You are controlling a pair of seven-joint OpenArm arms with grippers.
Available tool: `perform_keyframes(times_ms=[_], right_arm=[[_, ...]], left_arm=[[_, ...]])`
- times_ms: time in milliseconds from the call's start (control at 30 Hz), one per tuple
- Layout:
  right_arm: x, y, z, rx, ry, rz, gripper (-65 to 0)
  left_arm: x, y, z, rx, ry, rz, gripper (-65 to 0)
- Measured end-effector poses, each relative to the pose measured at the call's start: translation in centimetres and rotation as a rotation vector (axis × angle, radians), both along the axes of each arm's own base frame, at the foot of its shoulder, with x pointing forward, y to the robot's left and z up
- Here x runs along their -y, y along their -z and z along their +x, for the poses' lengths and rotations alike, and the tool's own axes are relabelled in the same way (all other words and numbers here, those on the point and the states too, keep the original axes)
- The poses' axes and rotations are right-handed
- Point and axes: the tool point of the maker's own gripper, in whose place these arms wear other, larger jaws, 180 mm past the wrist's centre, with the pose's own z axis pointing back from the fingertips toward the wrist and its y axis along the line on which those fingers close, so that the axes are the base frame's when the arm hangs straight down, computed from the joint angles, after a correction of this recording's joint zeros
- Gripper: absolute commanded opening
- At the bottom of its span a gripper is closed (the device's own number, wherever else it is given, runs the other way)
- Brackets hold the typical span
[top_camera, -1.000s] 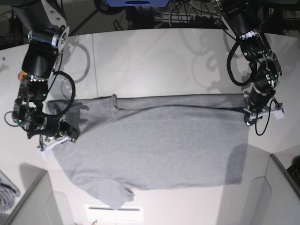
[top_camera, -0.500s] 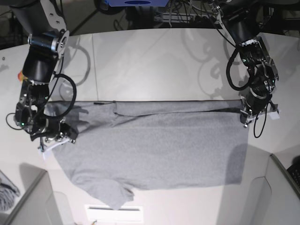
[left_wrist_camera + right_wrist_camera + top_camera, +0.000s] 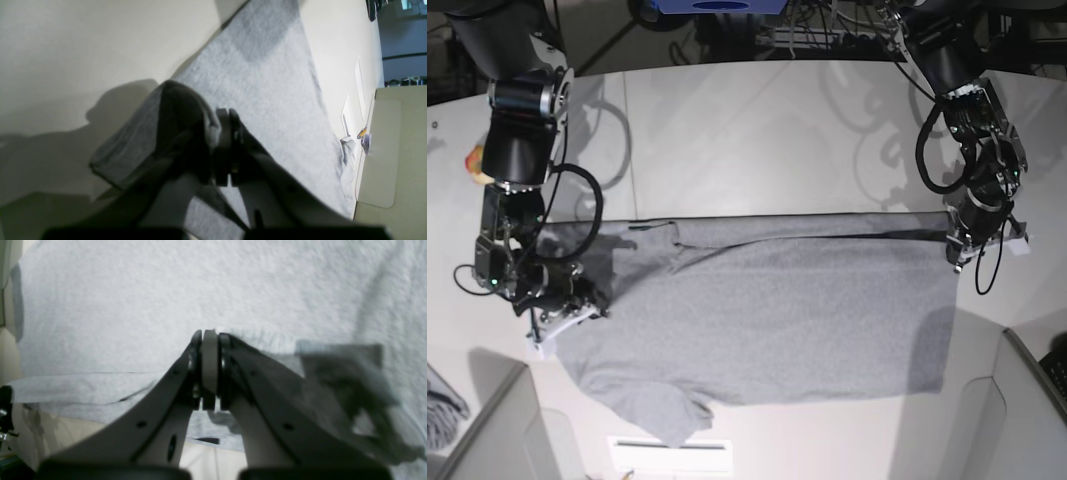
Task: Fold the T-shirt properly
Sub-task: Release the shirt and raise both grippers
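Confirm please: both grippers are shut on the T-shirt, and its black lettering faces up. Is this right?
Not quite. Both the left gripper and the right gripper are shut on the T-shirt, but no lettering shows: the base view shows only plain grey fabric facing up.

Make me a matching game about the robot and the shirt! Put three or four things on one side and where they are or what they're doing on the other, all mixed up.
Things:
1. T-shirt
2. left gripper
3. right gripper
4. table

States:
A. white, with the shirt lying on it
B. grey, spread out flat with its far edge lifted
C. shut on the shirt's corner at the right of the base view
D. shut on the shirt's edge at the left of the base view

Pairs: 1-B, 2-C, 3-D, 4-A
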Motion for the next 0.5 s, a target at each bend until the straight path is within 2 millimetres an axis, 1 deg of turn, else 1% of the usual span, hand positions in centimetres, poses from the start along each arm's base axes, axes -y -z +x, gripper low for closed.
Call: perform_keyframes(times_ms=[100, 267, 333, 367, 400, 433, 467, 500], right_arm=[[0.7, -0.1, 0.0, 0.002, 0.01, -0.012, -65.0], [0.4, 0.0, 0.0, 0.003, 0.009, -0.007, -65.0], [0.8, 0.1, 0.0, -0.014, 0.044, -0.002, -65.0], [1.1, 0.2, 0.0, -0.025, 0.066, -0.001, -65.0], [1.3, 0.3, -0.1, -0.035, 0.084, 0.0, -59.4], [1.4, 0.4, -0.2, -0.041, 0.095, 0.001, -50.6], [1.4, 0.4, -0.1, -0.038, 0.096, -0.001, -42.5], [1.5, 0.4, -0.1, -0.037, 0.099, -0.002, -36.0]], left_arm=[[0.1, -0.2, 0.5, 0.008, -0.001, -0.006, -65.0], [0.2, -0.1, 1.1, 0.009, -0.005, -0.019, -65.0], [0.2, -0.1, 1.4, 0.012, -0.007, -0.026, -65.0], [0.3, -0.1, 1.5, 0.014, -0.007, -0.028, -64.0], [0.3, -0.1, 1.5, 0.014, -0.007, -0.029, -60.1], [0.2, -0.1, 1.5, 0.014, -0.007, -0.029, -55.8], [0.2, -0.1, 1.5, 0.012, -0.008, -0.027, -49.5], [0.2, 0.0, 1.4, 0.011, -0.008, -0.027, -42.8]])
